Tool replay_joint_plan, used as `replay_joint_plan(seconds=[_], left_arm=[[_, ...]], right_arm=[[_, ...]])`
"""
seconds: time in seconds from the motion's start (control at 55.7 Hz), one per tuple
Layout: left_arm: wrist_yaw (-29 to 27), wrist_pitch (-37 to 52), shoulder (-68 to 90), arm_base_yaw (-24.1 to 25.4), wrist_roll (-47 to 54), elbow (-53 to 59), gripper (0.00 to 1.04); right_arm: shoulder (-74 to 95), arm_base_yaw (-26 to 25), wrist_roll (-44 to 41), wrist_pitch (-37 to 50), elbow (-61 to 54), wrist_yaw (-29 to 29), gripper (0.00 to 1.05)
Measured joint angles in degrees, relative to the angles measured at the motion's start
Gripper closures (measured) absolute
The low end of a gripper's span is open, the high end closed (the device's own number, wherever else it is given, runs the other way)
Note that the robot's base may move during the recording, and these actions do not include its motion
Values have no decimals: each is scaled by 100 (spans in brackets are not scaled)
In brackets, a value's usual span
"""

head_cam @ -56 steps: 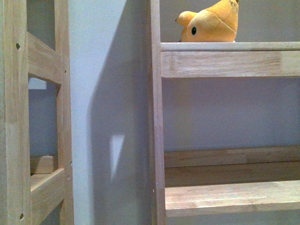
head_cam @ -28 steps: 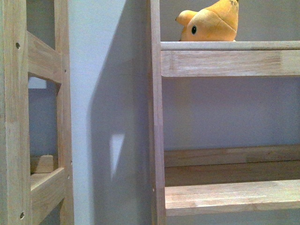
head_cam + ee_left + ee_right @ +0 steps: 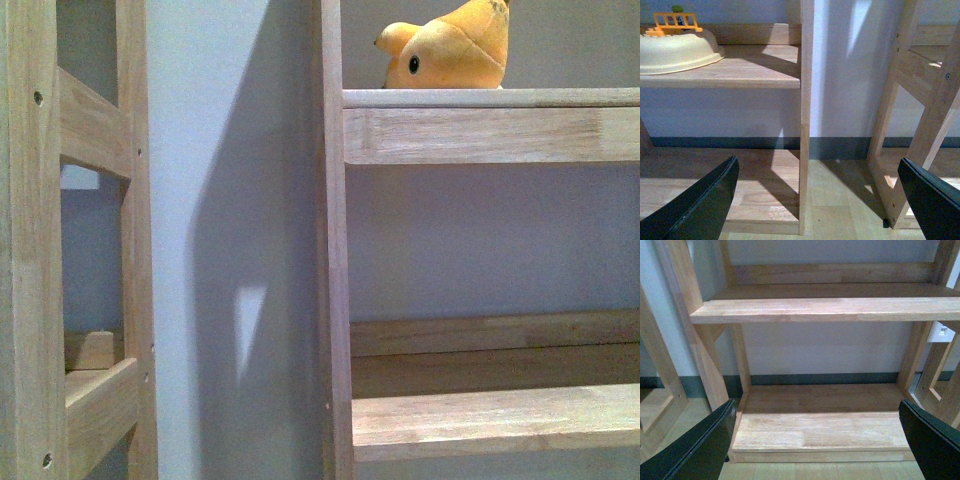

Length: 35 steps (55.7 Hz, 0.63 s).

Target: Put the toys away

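A small orange-yellow plush toy (image 3: 452,48) with a black bead eye lies on the upper wooden shelf (image 3: 490,98) at the top right of the front view. Neither arm shows in the front view. My left gripper (image 3: 817,200) is open and empty, its black fingers (image 3: 700,205) spread wide over the floor between two shelf units. My right gripper (image 3: 815,442) is open and empty, facing the lowest board (image 3: 822,430) of a wooden shelf unit. The toy shows in neither wrist view.
A cream bowl (image 3: 675,50) with an orange toy fence (image 3: 676,21) behind it sits on a shelf in the left wrist view. A second wooden shelf frame (image 3: 90,240) stands at the left. A lower shelf board (image 3: 495,420) lies below the toy. A grey wall is behind.
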<state>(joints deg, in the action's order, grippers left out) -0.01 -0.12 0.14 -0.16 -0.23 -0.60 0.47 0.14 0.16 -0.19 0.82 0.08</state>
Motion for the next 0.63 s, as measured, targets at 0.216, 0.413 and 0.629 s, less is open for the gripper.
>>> replay_joint_plan(seconds=[0.216,0.413,0.629], left_arm=[[0,0,0,0,0,0,6],[0,0,0,0,0,0,6],[0,0,0,0,0,0,6]], right_arm=[[0,0,0,0,0,0,7],[0,0,0,0,0,0,7],[0,0,0,0,0,0,7]])
